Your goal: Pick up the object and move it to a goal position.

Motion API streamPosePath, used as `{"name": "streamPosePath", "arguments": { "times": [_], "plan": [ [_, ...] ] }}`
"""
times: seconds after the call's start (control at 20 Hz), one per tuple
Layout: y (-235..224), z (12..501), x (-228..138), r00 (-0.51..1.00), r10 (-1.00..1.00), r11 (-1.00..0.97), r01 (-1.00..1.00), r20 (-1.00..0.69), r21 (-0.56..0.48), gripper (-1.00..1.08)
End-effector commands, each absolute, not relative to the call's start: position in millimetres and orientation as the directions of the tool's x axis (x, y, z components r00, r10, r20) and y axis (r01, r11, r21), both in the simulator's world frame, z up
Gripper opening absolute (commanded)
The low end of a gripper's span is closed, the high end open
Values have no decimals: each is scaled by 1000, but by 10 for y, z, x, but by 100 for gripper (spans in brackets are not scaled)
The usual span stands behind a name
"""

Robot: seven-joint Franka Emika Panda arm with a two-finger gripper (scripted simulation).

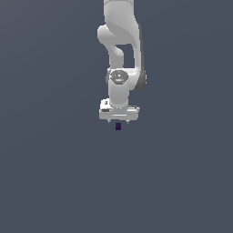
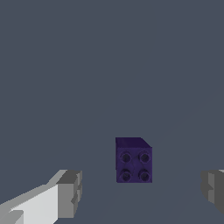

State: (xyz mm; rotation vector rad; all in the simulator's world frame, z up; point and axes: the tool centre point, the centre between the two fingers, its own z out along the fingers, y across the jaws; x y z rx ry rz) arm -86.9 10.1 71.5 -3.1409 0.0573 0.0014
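Observation:
The object is a tiny dark purple square block [image 1: 118, 126] with studs on top, lying on the plain grey floor. In the exterior view it shows just under the white gripper [image 1: 119, 121], far narrower than the gripper's body. In the wrist view the block [image 2: 134, 162] lies between the two grey fingertips [image 2: 70, 192], apart from both. The gripper [image 2: 142, 190] is open and empty, its jaws set wide on either side of the block. How high the fingertips hang above the floor cannot be told.
The white Panda arm [image 1: 119, 50] comes down from the upper middle of the exterior view. The flat grey floor [image 1: 54, 173] spreads all around. No other object shows in either view.

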Motion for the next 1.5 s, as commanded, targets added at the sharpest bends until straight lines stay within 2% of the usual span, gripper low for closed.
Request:
{"name": "streamPosePath", "arguments": {
  "times": [0.0, 0.75, 0.8, 1.45],
  "plan": [
    [101, 678, -872, 999, -36, -999, -36, -1, 0, 100],
    [99, 219, -883, 999, -37, -999, -37, 0, 0, 100],
    [99, 219, -883, 999, -37, -999, -37, 0, 0, -100],
    [95, 239, -900, 999, -37, -999, -37, 0, 0, -100]
  ]
}}
